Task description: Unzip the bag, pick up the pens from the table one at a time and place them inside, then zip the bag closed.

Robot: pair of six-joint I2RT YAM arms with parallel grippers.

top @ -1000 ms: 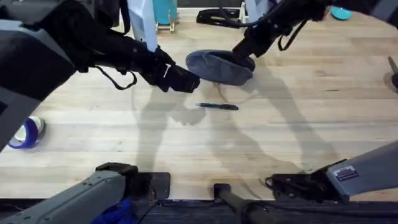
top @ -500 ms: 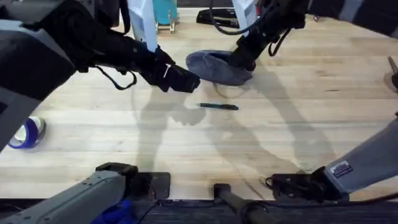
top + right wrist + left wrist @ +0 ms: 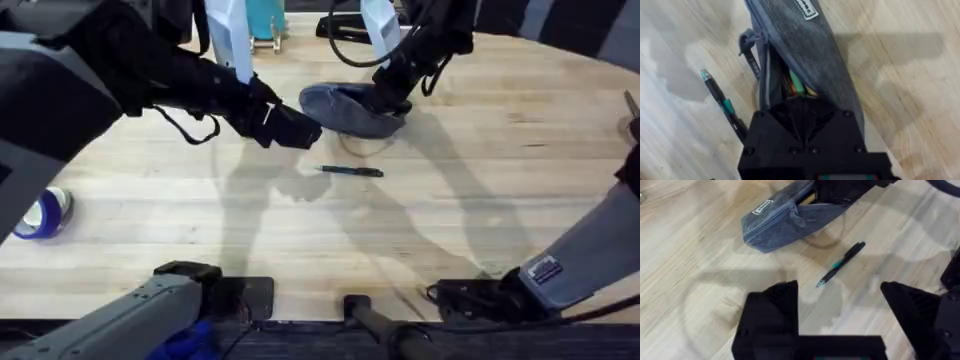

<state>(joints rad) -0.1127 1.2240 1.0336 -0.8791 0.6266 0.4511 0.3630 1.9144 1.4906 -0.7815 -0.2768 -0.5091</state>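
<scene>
bag: grey pouch (image 3: pixel 350 110) lying on the surface (image 3: pixel 480 200) around 12 o'clock from the middle. It's already unzipped; in the right wrist view the mouth gapes and there's something green and yellowish inside.

pen: one dark pen (image 3: pixel 351 171) with a teal band, loose on the bare wood just at 6 o'clock of the bag, not touching it. Looks like it's the next one to go in.

right gripper: (image 3: pixel 385 95) sitting at the bag's 3 o'clock end, right down on the opening. I can't tell what it's doing there, whether putting a pen in or seeing to the bag itself. Its fingers are closed and buried in the pouch, so I can't see whether they've got hold of anything.

left gripper: (image 3: pixel 840 310) parked at 9 o'clock of the bag, up off the wood, fingers spread wide with nothing in them. From its own camera the pen sits between the two, farther out, so it reads like it's lined up for the pickup.

left to do: grab the pen, drop it in, zip up.

watch out: the pen is thin and flat on the wood, so it could easily roll or skid.
</scene>
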